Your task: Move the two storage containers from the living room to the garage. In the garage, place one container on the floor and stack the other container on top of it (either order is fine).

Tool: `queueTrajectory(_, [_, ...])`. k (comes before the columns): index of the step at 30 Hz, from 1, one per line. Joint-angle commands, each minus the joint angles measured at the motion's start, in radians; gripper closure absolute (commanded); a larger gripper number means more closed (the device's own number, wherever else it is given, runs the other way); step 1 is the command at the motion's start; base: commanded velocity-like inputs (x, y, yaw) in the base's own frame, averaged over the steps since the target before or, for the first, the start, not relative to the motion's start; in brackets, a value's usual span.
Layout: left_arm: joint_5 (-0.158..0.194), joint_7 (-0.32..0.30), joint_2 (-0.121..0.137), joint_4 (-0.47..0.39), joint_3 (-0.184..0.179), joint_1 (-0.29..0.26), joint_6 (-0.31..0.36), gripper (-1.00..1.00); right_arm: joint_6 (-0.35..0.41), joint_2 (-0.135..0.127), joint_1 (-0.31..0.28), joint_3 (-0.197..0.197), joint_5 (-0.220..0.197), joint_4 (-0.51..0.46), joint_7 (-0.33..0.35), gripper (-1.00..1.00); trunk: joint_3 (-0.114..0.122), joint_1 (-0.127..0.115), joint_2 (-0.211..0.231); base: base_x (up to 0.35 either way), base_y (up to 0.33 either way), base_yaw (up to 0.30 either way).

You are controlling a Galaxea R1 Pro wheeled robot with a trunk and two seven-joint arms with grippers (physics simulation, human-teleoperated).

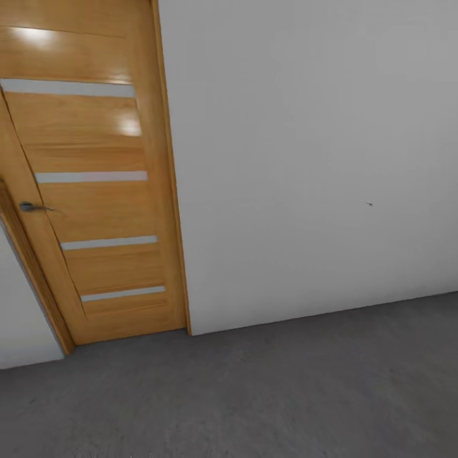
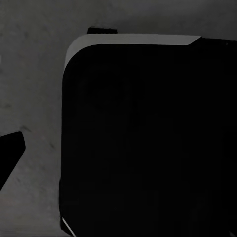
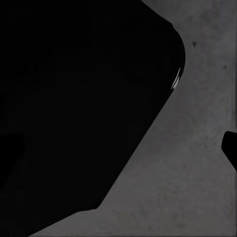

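Note:
The two storage containers are out of view. The head view faces a grey-white wall (image 1: 305,159) above the dark grey concrete floor (image 1: 267,394) of the garage. In the left wrist view, one dark fingertip (image 2: 11,150) of my left gripper (image 2: 118,153) sits at the picture's edge over the floor, beside my black base (image 2: 148,138). In the right wrist view, a fingertip (image 3: 231,145) of my right gripper (image 3: 118,153) sits at the opposite edge. Both stand open with nothing between the fingers.
A wooden door (image 1: 95,191) with pale horizontal strips and a grey handle (image 1: 28,207) is set in the wall at the left, with its frame (image 1: 172,191) beside it. Bare concrete stretches to the right.

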Motion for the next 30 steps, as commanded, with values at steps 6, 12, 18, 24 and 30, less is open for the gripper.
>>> queueTrajectory(6, [0.008, -0.001, 0.000, 0.000, 0.001, 0.000, -0.002, -1.00, -0.013, 0.000, 0.000, 0.003, -0.002, 0.000, 0.000, -1.00, -0.001, 0.000, 0.000, 0.000, 0.000, 0.269])
queueTrajectory(12, [0.008, -0.001, 0.000, 0.000, 0.001, 0.000, -0.002, -1.00, -0.014, 0.000, 0.000, 0.003, -0.002, 0.000, 0.000, -1.00, -0.001, 0.000, 0.000, 0.000, 0.000, 0.270])
queueTrajectory(18, [0.008, -0.001, 0.000, 0.000, 0.001, 0.000, -0.002, -1.00, -0.014, 0.000, 0.000, 0.003, -0.002, 0.000, 0.000, -1.00, -0.001, 0.000, 0.000, 0.000, 0.000, 0.270])
queueTrajectory(24, [0.008, -0.001, 0.000, 0.000, 0.001, 0.000, -0.002, -1.00, -0.014, 0.000, 0.000, 0.003, -0.002, 0.000, 0.000, -1.00, -0.001, 0.000, 0.000, 0.000, 0.000, 0.270])
queueTrajectory(30, [0.008, -0.001, 0.000, 0.000, 0.001, 0.000, -0.002, -1.00, -0.014, 0.000, 0.000, 0.003, -0.001, 0.000, 0.000, -1.00, -0.001, 0.000, 0.000, 0.000, 0.000, 0.265])
